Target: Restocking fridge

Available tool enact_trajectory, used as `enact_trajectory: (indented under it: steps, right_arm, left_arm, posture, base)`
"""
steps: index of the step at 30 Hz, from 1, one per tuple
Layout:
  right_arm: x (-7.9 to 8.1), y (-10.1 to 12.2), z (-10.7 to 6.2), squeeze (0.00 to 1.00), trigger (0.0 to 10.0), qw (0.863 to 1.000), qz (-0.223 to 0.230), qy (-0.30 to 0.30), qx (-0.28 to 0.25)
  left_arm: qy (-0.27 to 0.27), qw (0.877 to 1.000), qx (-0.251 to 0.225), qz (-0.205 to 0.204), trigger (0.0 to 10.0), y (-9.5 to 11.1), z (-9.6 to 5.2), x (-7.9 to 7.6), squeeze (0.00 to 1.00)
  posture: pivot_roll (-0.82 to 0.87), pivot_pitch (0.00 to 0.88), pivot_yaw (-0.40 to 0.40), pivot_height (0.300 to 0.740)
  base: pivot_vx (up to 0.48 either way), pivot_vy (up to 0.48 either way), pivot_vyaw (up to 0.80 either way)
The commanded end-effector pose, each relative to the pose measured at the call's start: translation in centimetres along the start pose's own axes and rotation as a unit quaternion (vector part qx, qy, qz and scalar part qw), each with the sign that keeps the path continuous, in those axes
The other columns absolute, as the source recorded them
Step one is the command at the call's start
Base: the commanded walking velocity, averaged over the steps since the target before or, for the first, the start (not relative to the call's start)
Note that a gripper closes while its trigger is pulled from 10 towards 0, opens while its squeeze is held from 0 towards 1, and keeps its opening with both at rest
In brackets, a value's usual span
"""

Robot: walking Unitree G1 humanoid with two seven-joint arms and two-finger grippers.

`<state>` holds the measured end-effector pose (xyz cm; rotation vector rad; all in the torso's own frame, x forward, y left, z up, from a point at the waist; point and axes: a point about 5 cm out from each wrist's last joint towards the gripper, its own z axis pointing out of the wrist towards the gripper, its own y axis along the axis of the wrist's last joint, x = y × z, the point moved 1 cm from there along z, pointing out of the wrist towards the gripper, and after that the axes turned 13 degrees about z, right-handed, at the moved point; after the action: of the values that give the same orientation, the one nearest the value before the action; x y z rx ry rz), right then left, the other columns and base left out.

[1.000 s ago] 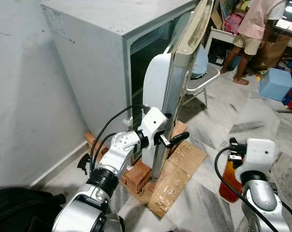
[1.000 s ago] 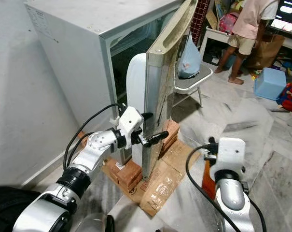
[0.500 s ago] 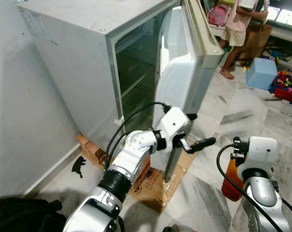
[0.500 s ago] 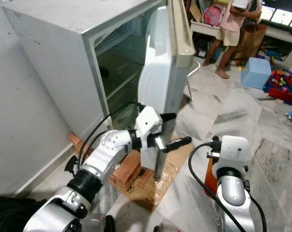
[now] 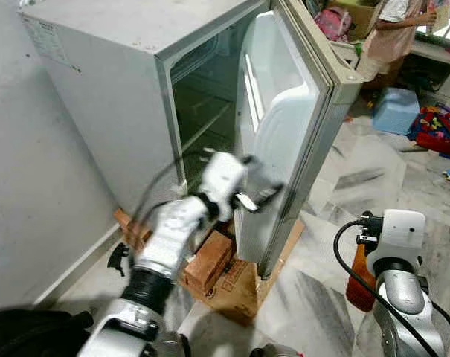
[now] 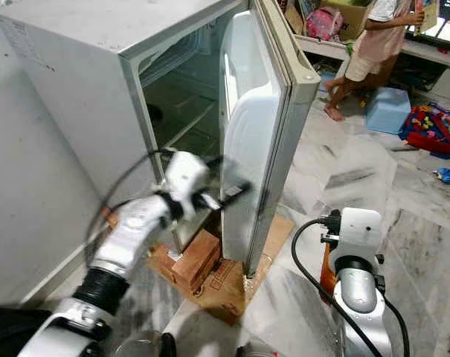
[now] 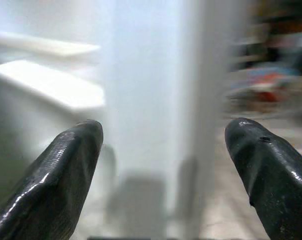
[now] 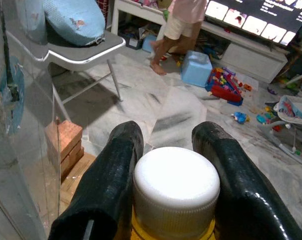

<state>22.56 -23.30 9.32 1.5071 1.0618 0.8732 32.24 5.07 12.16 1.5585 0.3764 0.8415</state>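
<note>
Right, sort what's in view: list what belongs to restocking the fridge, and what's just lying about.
Part of the job:
- fridge, standing open
- fridge door
- left gripper, fingers open, by the door's inner side
- right gripper, fingers shut on the white-capped bottle

Just lying about:
- bricks and cardboard under the fridge
- blue tub
- toys
- person
- chair
</note>
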Motion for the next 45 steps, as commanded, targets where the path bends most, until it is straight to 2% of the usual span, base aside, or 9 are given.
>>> enact_trajectory:
  steps: [1, 3, 6, 10, 12, 13, 18, 27, 45]
  right_arm:
    - [0.4, 0.6, 0.3, 0.0, 10.0, 1.0, 0.0, 0.002, -0.015]
    - [0.6, 0.7, 0.5, 0.0, 10.0, 1.0, 0.001, 0.006, -0.016]
    - [0.8, 0.8, 0.9, 0.0, 10.0, 1.0, 0.003, 0.008, -0.017]
    - [1.0, 0.9, 1.1, 0.0, 10.0, 1.0, 0.008, 0.013, -0.019]
    - [1.1, 1.0, 1.1, 0.0, 10.0, 1.0, 0.008, 0.014, -0.02]
    - [1.2, 1.1, 1.1, 0.0, 10.0, 1.0, 0.01, 0.013, -0.021]
    - [1.2, 1.5, 1.3, 0.0, 10.0, 0.999, 0.021, 0.009, -0.03]
    - [2.5, 1.9, 1.3, 0.0, 10.0, 0.998, 0.049, 0.033, -0.032]
    - [1.6, 1.8, 1.3, 0.0, 10.0, 0.999, 0.024, 0.014, -0.033]
  left_arm:
    - [0.036, 0.999, 0.026, 0.005, 10.0, -1.1, -0.7, 1.0, 0.0]
    - [0.071, 0.996, 0.049, 0.01, 10.0, -1.9, -1.3, 2.1, 0.0]
    - [0.119, 0.989, 0.083, -0.016, 10.0, -3.1, -1.7, 3.5, 0.0]
    - [0.147, 0.983, 0.106, -0.032, 10.0, -3.8, -1.3, 4.0, 0.0]
    - [0.158, 0.979, 0.123, -0.022, 10.0, -3.9, -0.8, 4.2, 0.0]
    - [0.158, 0.977, 0.14, -0.007, 10.0, -3.9, 0.1, 4.1, 0.0]
    - [0.168, 0.977, 0.127, 0.009, 10.0, -2.5, 2.2, 3.9, 0.0]
    - [0.139, 0.984, 0.109, -0.018, 10.0, -1.2, 4.4, 2.5, 0.0]
    - [0.093, 0.99, 0.103, -0.017, 10.0, -1.3, 5.4, 0.1, 0.0]
  posture:
    - [0.03, 0.0, -0.033, 0.74]
    - [0.03, 0.0, -0.037, 0.74]
    - [0.03, 0.0, -0.039, 0.74]
    - [0.03, 0.0, -0.039, 0.74]
    - [0.03, 0.0, -0.042, 0.74]
    - [0.02, 0.0, -0.039, 0.74]
    - [0.01, 0.0, -0.031, 0.74]
    - [0.01, 0.0, -0.032, 0.74]
    - [0.0, 0.0, -0.036, 0.74]
  base:
    - [0.0, 0.0, 0.0]
    - [0.0, 0.0, 0.0]
    - [0.0, 0.0, 0.0]
    - [0.0, 0.0, 0.0]
    - [0.0, 0.0, 0.0]
    - [0.0, 0.0, 0.0]
    - [0.0, 0.0, 0.0]
    - [0.03, -0.028, 0.0]
    - [0.267, -0.293, 0.0]
